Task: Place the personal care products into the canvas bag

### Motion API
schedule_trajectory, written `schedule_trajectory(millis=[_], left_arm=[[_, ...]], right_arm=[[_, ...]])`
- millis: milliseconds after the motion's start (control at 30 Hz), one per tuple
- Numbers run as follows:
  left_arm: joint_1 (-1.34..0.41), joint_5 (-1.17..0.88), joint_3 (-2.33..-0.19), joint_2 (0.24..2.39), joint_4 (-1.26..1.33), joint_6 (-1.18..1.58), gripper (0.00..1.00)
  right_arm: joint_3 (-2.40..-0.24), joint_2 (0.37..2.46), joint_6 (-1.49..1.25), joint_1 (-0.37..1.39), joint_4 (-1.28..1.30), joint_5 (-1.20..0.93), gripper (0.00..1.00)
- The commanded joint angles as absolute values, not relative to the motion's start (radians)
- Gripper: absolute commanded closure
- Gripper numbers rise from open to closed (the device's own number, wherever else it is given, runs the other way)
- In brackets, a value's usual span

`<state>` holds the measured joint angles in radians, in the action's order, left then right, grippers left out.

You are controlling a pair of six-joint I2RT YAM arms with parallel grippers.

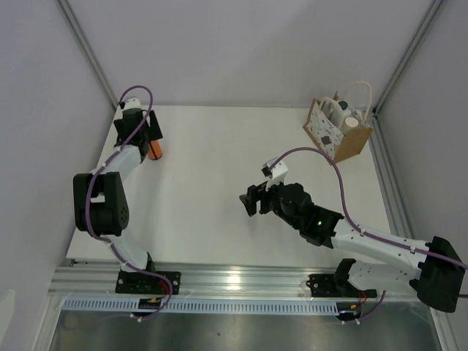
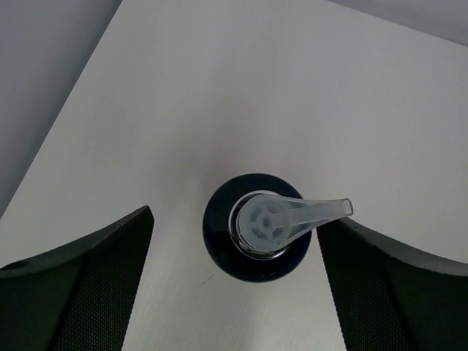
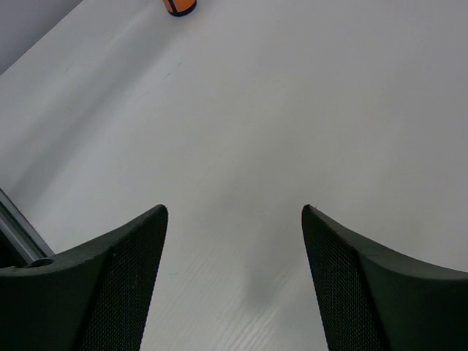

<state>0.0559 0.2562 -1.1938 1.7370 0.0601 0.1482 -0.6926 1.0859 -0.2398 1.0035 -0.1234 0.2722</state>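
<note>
One bottle in the bag at the far-right corner, the other out at the far-left corner.

Far-left corner of the bench point(image 1: 219, 161): orange pump bottle point(image 1: 156, 153) upright, dark collar and clear pump head seen from above, framed by the left gripper point(image 2: 235, 215), released and spread wide, a finger on either side with no contact. Mid-bench, a little right of centre: right gripper point(image 1: 252, 199), likewise released, only bench surface between its fingers. Far-right corner: canvas bag point(image 1: 355, 143) upright, dotted white panel toward the left, looped handles point(image 1: 363, 91) up; inside, cream bottle point(image 1: 352, 121), white cap level with the rim.
</note>
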Motion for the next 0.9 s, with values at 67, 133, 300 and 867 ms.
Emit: schedule_trajectory(millis=[67,133,300,867], left_arm=[[0.063,0.21,-1.279,1.784,0.029,0.146,0.08],[0.063,0.209,-1.284,1.798,0.017,0.146,0.12],[0.061,0.193,-1.301,1.802,0.005,0.133,0.23],[-0.242,0.214,-1.313,1.672,-0.143,0.172,0.99]], right_arm=[[-0.722,1.066,-0.245,1.012,-0.135,0.285,0.22],[-0.723,1.066,-0.247,1.012,-0.137,0.282,0.22],[-0.724,1.074,-0.248,1.012,-0.14,0.278,0.22],[-0.71,1.014,-0.244,1.014,-0.137,0.317,0.22]])
